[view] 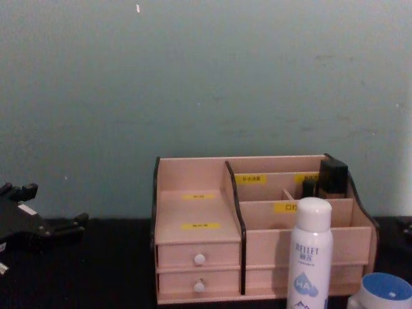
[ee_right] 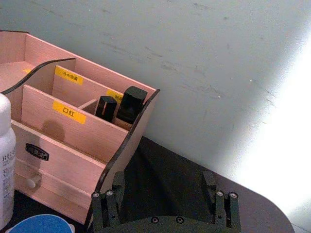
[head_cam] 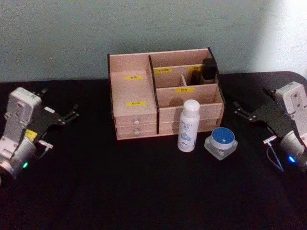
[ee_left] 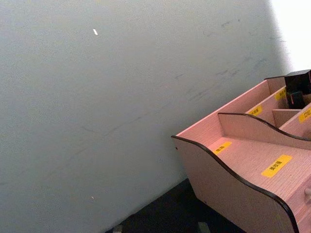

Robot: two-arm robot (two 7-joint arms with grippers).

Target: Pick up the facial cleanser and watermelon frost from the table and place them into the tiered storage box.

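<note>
The bottle [view: 311,254], white with blue print, stands upright on the bench [view: 96,277] right before the box [view: 193,174], in front of its right half. The jar [view: 383,291], clear with a blue lid, sits just beside the bottle on its right, a little nearer the robot. In the head view the bottle [head_cam: 188,125] and jar [head_cam: 221,143] stand close together but apart. Neither is held.

The box [head_cam: 127,67] stands at the back of the bench [head_cam: 144,191], near the wall, with its white drawer knobs [head_cam: 136,122] facing the robot. Its stepped compartments carry yellow labels. Two black cases [head_cam: 208,69] stand upright in the rear right compartment; the other compartments lie bare.

The left pincer [head_cam: 74,111] hangs over the bench well to the left of the box, pointing towards it. From the chest its two fingers [view: 55,206] stand spread, released and grasping nothing.

The right pincer [head_cam: 238,109] hangs well to the right of the box, just beyond the jar, pointing inwards. Its own wrist view shows the pincer [ee_right: 163,187] with fingers wide apart, released, with the box's right end [ee_right: 53,160], the bottle [ee_right: 6,160] and the jar's lid [ee_right: 36,224] ahead of it.
</note>
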